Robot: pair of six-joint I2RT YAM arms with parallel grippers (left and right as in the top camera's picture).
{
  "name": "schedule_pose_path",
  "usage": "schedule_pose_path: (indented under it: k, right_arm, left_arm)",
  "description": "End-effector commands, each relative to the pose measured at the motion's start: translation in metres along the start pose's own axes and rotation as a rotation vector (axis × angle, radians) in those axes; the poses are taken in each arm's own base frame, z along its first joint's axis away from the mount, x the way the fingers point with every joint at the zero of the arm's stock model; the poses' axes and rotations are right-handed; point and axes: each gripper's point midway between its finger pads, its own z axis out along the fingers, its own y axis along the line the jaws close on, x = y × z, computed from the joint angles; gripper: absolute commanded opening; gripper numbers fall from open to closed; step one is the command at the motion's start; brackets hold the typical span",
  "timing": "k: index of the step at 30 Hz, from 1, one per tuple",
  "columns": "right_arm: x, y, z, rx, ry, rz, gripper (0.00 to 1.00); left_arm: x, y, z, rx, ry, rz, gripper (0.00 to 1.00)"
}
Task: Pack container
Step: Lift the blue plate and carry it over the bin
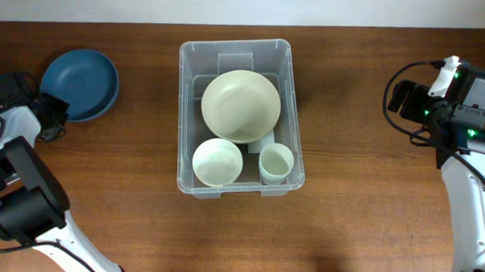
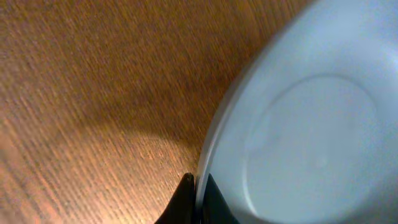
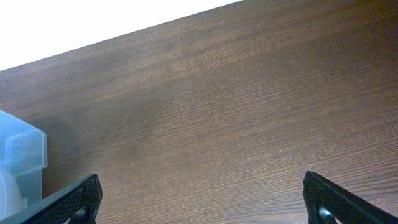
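Left gripper point(image 2: 198, 186) is clenched on the rim of the blue bowl point(image 2: 311, 137): one finger inside the lip, one outside, at the bottom centre of the left wrist view. An edge pinch makes sense, since the bowl is too wide to span and sits flat on the table point(image 1: 362, 223).

Overhead, that bowl point(image 1: 79, 84) is in the upper left, with the left gripper point(image 1: 53, 113) at its lower-left edge.

The container point(image 1: 180, 117) sits mid-frame, well apart from the bowl and to its right. It already holds a large cream bowl point(image 1: 240, 105), a smaller white bowl point(image 1: 217, 162) at lower left and a small cup point(image 1: 276, 163) at lower right. My read is that the blue bowl is the last item and has to stack on the cream one, as there's little floor left.

Right gripper point(image 1: 404, 98) is released, jaws wide and holding nothing, parked over bare wood in the upper right, clear of the bin. In its wrist view only a container corner point(image 3: 22, 155) shows at the left edge.

Risk: a thin rim grip may let the bowl swing on the lift.
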Motion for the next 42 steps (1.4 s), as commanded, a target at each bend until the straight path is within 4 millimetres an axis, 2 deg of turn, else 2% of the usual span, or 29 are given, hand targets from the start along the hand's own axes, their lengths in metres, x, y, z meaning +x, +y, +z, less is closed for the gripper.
schedule_pose_path:
  k: [1,7,8,9,13,17,22,24,27,28,29,37,42]
  right_arm:
    - [-0.008,-0.001,-0.006,0.002,-0.026,0.009,0.99]
    - [-0.008,0.0,-0.006,0.001,-0.026,0.008,0.99]
    - [-0.008,0.0,-0.006,0.001,-0.026,0.008,0.99]
    - [-0.008,0.0,-0.006,0.001,-0.026,0.008,0.99]
    - [-0.008,0.0,-0.006,0.001,-0.026,0.008,0.99]
    - [-0.008,0.0,-0.006,0.001,-0.026,0.008,0.99]
    - [-0.008,0.0,-0.006,0.001,-0.026,0.008,0.99]
    - [-0.008,0.0,-0.006,0.001,-0.026,0.008,0.99]
    - [-0.008,0.0,-0.006,0.001,-0.026,0.008,0.99]
    - [-0.008,0.0,-0.006,0.001,-0.026,0.008,0.99]
    - [-0.008,0.0,-0.006,0.002,-0.026,0.008,0.99]
    - [-0.008,0.0,-0.006,0.001,-0.026,0.008,0.99]
    - [-0.008,0.0,-0.006,0.001,-0.026,0.008,0.99]
  left_arm:
    - [-0.034,-0.033,-0.039,0.081,-0.091,0.02,0.01]
    - [-0.055,-0.068,-0.105,0.168,-0.19,0.073,0.01]
    - [-0.055,-0.081,-0.126,0.212,-0.209,0.096,0.01]
    - [-0.053,-0.089,-0.138,0.242,-0.214,0.116,0.01]
    - [-0.032,-0.125,-0.181,0.361,-0.205,0.201,0.01]
    - [0.007,-0.155,-0.206,0.432,-0.148,0.286,0.01]
    - [0.073,-0.19,-0.213,0.468,-0.058,0.465,0.01]
    - [0.104,-0.196,-0.211,0.461,-0.001,0.53,0.01]
    - [0.139,-0.201,-0.21,0.437,0.055,0.593,0.01]
    - [0.162,-0.206,-0.211,0.431,0.078,0.657,0.01]
    - [0.173,-0.208,-0.212,0.425,0.088,0.683,0.01]
    - [0.24,-0.218,-0.211,0.352,0.088,0.839,0.02]
    - [0.275,-0.225,-0.199,0.324,0.092,0.913,0.01]
